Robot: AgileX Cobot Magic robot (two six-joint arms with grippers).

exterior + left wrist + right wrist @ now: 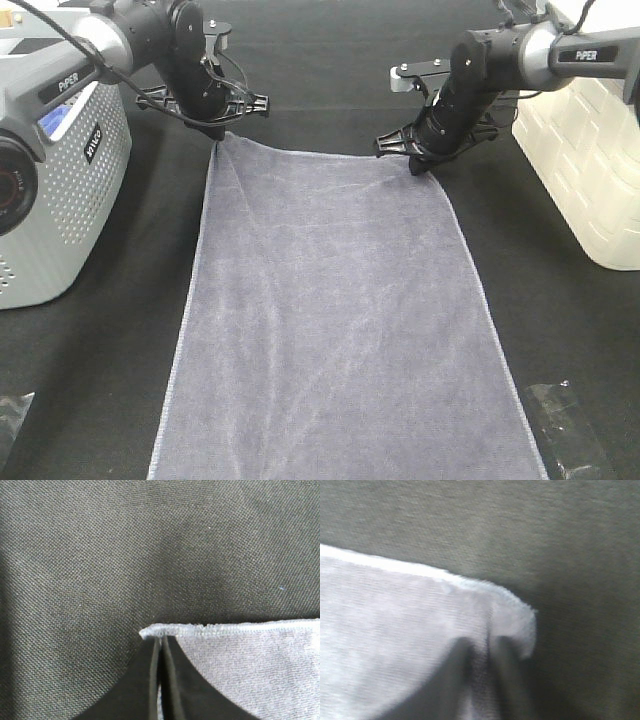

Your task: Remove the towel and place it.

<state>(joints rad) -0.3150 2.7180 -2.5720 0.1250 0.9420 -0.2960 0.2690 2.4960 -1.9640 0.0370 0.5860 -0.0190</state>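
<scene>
exterior high view: the towel (pixel 330 320) is seen spread flat along the black bench (pixel 560 330), its far edge lying between the two arms and its near end cut off by the frame. the left claw (pixel 218 132) is clamped on the far left corner, with only the hem pinched at the tips. the right claw (pixel 415 165) is closed on the far right corner, though its wrist view is blurred. little cloth is held on either side, so a corner could be lost if the towel is lifted fast or unevenly.
</scene>
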